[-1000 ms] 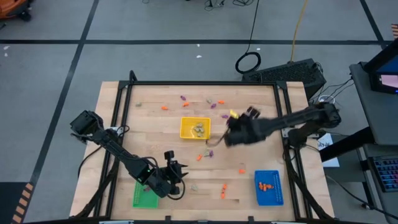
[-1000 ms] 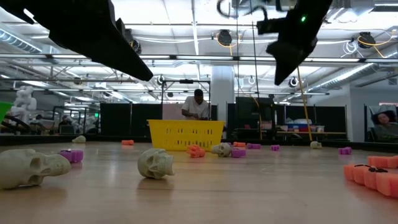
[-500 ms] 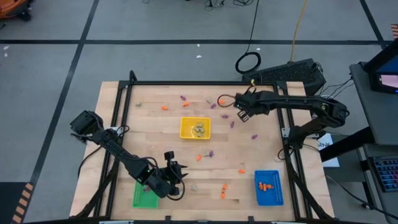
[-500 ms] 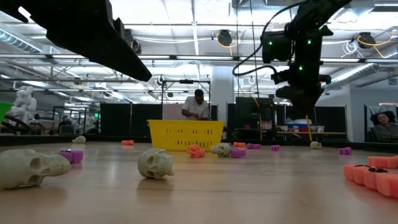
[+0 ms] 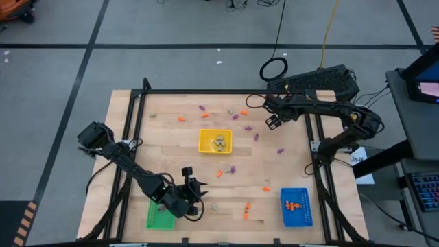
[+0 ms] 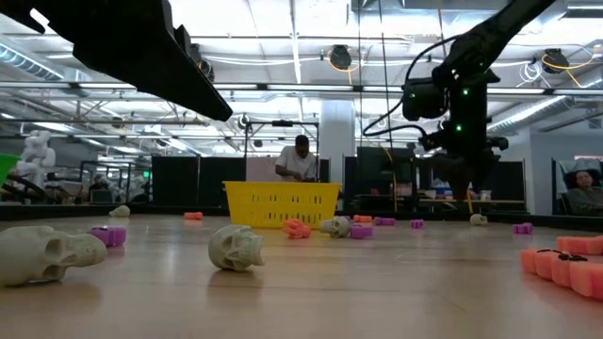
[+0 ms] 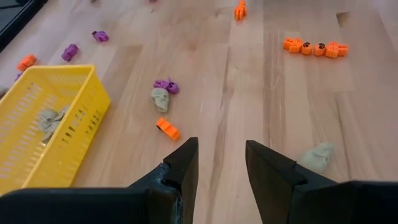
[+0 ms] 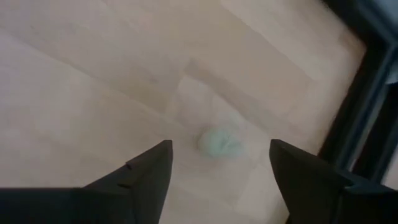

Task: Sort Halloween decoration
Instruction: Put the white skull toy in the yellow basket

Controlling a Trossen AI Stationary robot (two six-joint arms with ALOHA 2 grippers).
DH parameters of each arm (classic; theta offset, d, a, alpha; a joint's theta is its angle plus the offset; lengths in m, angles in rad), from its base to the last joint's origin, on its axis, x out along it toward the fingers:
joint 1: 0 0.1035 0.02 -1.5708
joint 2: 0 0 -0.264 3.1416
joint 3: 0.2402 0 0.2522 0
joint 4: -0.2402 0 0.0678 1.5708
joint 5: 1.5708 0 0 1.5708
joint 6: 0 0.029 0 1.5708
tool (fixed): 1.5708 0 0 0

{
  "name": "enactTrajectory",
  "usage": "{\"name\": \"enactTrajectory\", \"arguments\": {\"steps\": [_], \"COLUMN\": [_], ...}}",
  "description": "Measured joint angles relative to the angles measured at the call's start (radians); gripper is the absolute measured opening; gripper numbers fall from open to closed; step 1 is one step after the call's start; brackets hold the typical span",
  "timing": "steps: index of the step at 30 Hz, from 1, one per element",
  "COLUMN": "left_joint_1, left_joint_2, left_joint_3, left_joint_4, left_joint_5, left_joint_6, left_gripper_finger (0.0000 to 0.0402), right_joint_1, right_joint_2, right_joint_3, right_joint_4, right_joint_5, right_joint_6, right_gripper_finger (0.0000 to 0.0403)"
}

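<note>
Tiny orange, purple and pale trinkets lie scattered on the wooden table (image 5: pixel 171 165). My right gripper (image 8: pixel 219 163) hangs open near the table's far right corner (image 5: pixel 273 122), fingers pointing steeply down. A pale round trinket (image 8: pixel 221 142) lies on the wood just beyond the gap between them, untouched. My left gripper (image 7: pixel 221 155) stands open near the front, beside the green tray (image 5: pixel 160 217), with nothing between its fingers. Ahead of it lie a pale skull (image 7: pixel 160 98), a purple piece (image 7: pixel 165 84) and an orange piece (image 7: pixel 168 128).
The yellow tray (image 5: pixel 215 140) at mid-table holds pale skulls (image 7: pixel 48 119). The blue tray (image 5: pixel 296 206) at the front right holds orange pieces. The black frame rail (image 8: pixel 373 93) runs close beside my right gripper. Two pale skulls (image 6: pixel 236 247) lie near the low camera.
My right gripper has swung from beside the yellow tray toward the table's far right corner, come lower, and tipped to point more steeply down. The left arm has kept still.
</note>
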Motion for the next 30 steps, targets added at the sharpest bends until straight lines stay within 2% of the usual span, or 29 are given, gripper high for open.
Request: {"name": "enactTrajectory", "arguments": {"steps": [5,14,17,30], "left_joint_1": [0.000,0.000,0.000,0.000], "left_joint_2": [0.000,0.000,0.000,0.000], "left_joint_3": [0.000,0.000,0.000,0.000], "left_joint_4": [0.008,0.009,0.009,0.010], "left_joint_5": [0.000,0.000,0.000,0.000], "left_joint_6": [0.000,0.000,-0.001,-0.001], "left_gripper_finger": [0.0132,0.0132,0.0132,0.0132], "right_joint_1": [-0.041,-0.083,-0.093,-0.111], "right_joint_2": [0.000,0.000,0.000,0.061], "right_joint_3": [-0.035,-0.059,-0.074,-0.080], "right_joint_4": [0.038,0.077,0.112,0.150], "right_joint_5": [-0.055,-0.067,-0.113,-0.114], "right_joint_6": [-0.033,-0.068,-0.070,-0.077], "right_gripper_finger": [0.0250,0.0250,0.0250,0.0249]}}
